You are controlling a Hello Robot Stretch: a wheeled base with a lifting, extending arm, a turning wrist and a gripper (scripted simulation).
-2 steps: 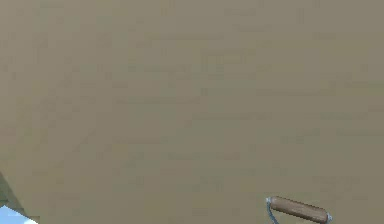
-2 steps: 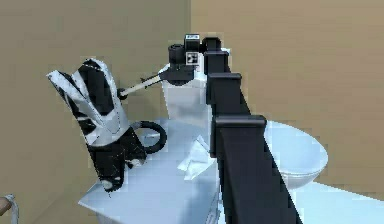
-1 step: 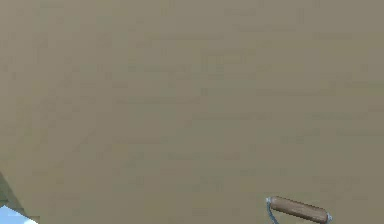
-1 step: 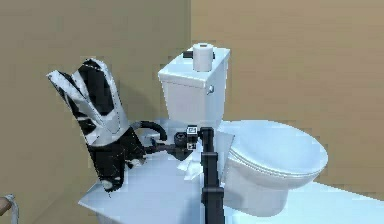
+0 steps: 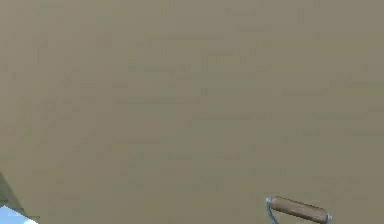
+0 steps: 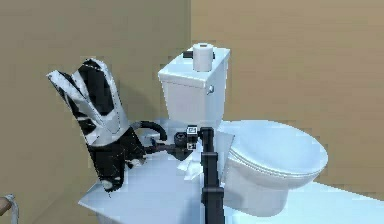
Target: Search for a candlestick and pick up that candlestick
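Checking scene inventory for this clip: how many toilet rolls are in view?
1. The roll stands upright on the tank of the toilet. More could be hidden behind it.

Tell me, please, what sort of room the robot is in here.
Probably a bathroom: a white toilet stands against the tan wall, with a toilet paper roll on its tank.

Tan walls (image 6: pixel 290 40), white toilet (image 6: pixel 280 160)
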